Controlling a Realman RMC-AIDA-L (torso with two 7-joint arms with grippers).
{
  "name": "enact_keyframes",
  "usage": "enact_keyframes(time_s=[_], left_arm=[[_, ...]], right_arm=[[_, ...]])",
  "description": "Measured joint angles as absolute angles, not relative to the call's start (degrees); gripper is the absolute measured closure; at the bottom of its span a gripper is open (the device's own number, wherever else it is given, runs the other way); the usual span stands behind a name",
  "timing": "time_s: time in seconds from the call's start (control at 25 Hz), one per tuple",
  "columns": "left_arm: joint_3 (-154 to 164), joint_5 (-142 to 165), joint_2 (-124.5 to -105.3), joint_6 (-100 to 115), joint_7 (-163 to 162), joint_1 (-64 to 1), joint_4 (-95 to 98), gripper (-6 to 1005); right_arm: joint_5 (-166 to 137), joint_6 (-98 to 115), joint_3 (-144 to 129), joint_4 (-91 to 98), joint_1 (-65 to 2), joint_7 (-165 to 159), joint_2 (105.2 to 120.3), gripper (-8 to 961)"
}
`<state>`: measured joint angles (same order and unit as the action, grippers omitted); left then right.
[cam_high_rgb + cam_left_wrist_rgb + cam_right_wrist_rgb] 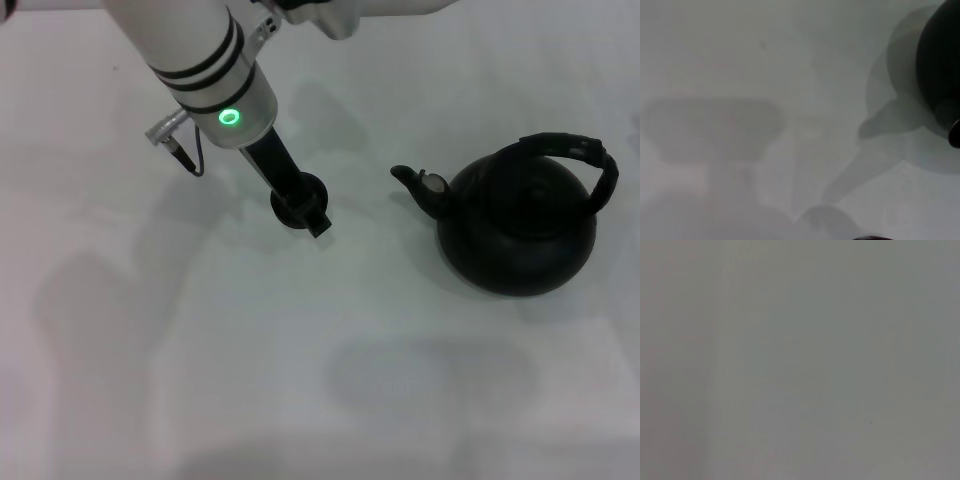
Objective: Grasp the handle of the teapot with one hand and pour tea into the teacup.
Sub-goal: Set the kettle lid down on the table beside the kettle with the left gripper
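Observation:
The matte-black teapot (520, 230) stands on the white table at the right, its short spout (408, 180) pointing left. Its thick black arched handle (575, 150) spans the top, tilted toward the right. The tiny dark teacup (296, 200) sits left of the spout, about a hand's width away. My left gripper (310, 215) reaches down from the upper left and lies right at the teacup, partly covering it. Part of the teapot also shows at the edge of the left wrist view (940, 65). The right gripper is out of view, and the right wrist view shows only a plain grey surface.
The white table (200, 380) carries only the teapot and the teacup. The left arm's white forearm (200, 60) with a green light crosses the upper left. Soft shadows lie on the near part of the table.

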<state>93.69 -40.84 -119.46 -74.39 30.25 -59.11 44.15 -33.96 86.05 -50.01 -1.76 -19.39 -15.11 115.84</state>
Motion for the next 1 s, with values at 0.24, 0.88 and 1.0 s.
enact_keyframes(time_s=[0.24, 0.88, 1.0], left_arm=[[95.44, -43.01, -119.63, -72.04, 29.73, -59.18, 42.23, 294], [100.54, -43.87, -119.62, -68.66, 27.19, -58.57, 40.85, 294], [101.79, -43.66, -119.61, -68.56, 27.08, -58.62, 40.59, 295]], right_arm=[[-34.02, 86.47, -50.01, -2.33, -19.17, -15.12, 115.84, 68], [-34.01, 86.74, -50.18, -2.72, -18.98, -15.12, 115.75, 69], [-34.01, 86.48, -50.19, -2.72, -18.98, -15.12, 115.75, 69]])
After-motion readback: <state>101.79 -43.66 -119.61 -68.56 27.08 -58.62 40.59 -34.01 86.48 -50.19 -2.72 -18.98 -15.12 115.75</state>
